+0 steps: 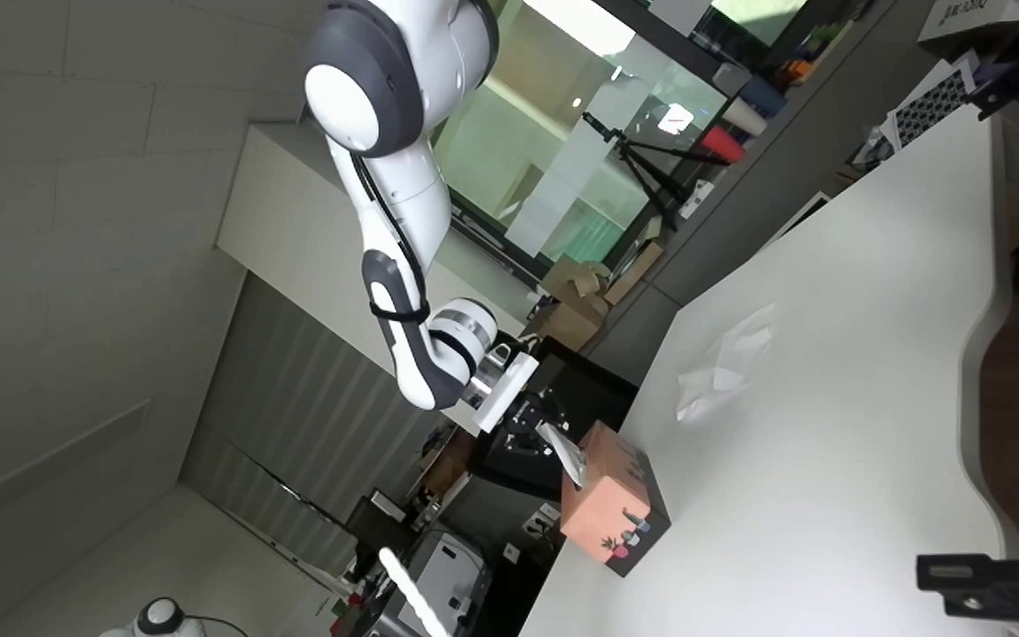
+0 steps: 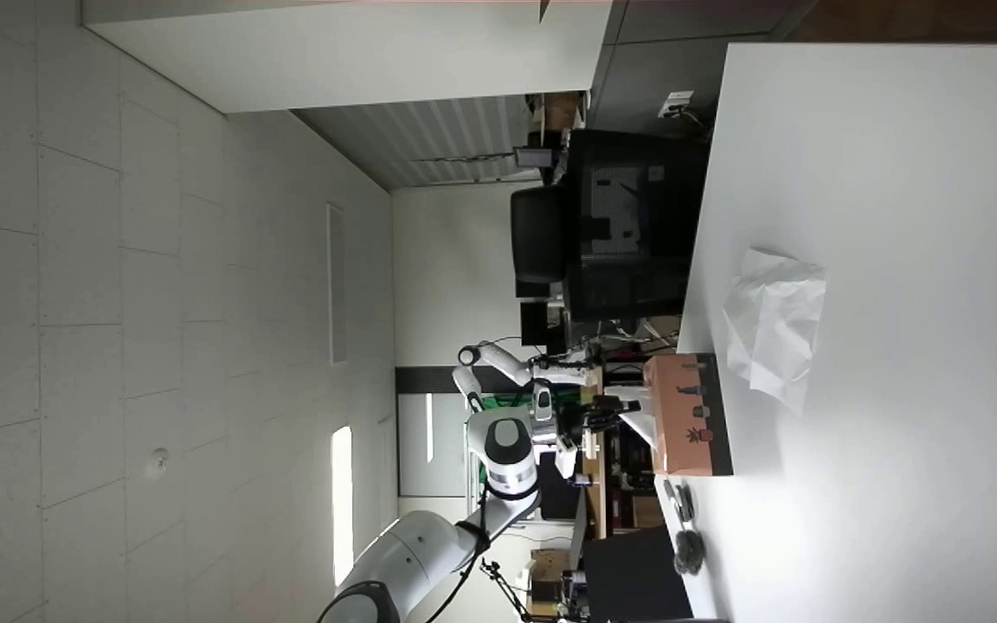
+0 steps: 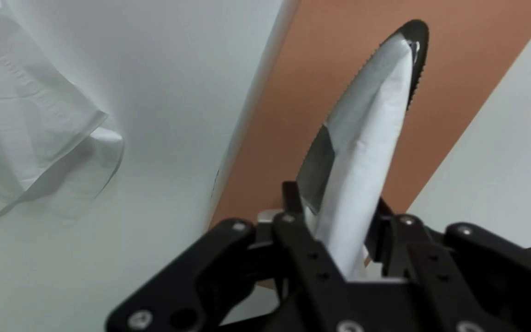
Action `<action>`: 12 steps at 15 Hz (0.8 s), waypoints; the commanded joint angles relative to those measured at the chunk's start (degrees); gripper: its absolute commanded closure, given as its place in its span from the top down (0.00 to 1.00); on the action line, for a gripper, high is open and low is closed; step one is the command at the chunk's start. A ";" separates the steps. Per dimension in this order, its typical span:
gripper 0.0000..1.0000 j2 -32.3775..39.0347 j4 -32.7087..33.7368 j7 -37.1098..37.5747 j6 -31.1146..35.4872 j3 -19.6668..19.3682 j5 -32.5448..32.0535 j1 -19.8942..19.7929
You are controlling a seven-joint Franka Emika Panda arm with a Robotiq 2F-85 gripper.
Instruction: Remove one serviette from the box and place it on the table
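Observation:
The serviette box (image 1: 602, 509) is orange with a dark base and stands on the white table (image 1: 828, 460); both exterior views are turned sideways. It also shows in an exterior view (image 2: 687, 415) and in the wrist view (image 3: 468, 78). A white serviette (image 3: 371, 143) sticks up out of the box's oval slot. My gripper (image 3: 337, 203) is right over the slot, its fingers apart with the serviette standing between them. The gripper also shows in both exterior views (image 1: 540, 425) (image 2: 613, 411). Another serviette (image 2: 777, 324) lies spread on the table beside the box, also in the wrist view (image 3: 16, 115).
A black monitor (image 2: 633, 225) stands beyond the table's edge. A small fuzzy grey object (image 2: 688, 552) and dark items (image 2: 680, 502) lie near the edge by the box. A black bracket (image 1: 996, 586) is at the table's opposite side. Another robot arm (image 2: 507, 362) stands in the background.

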 commanded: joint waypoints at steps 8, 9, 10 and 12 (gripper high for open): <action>0.00 -0.87 9.75 3.09 -8.73 -1.00 0.49 -2.12; 0.00 -1.49 11.12 2.39 -10.29 -0.82 0.67 -2.90; 0.00 -2.46 12.37 1.64 -12.09 -0.46 1.02 -3.92; 0.00 -3.94 15.17 0.45 -16.14 -0.27 1.03 -5.43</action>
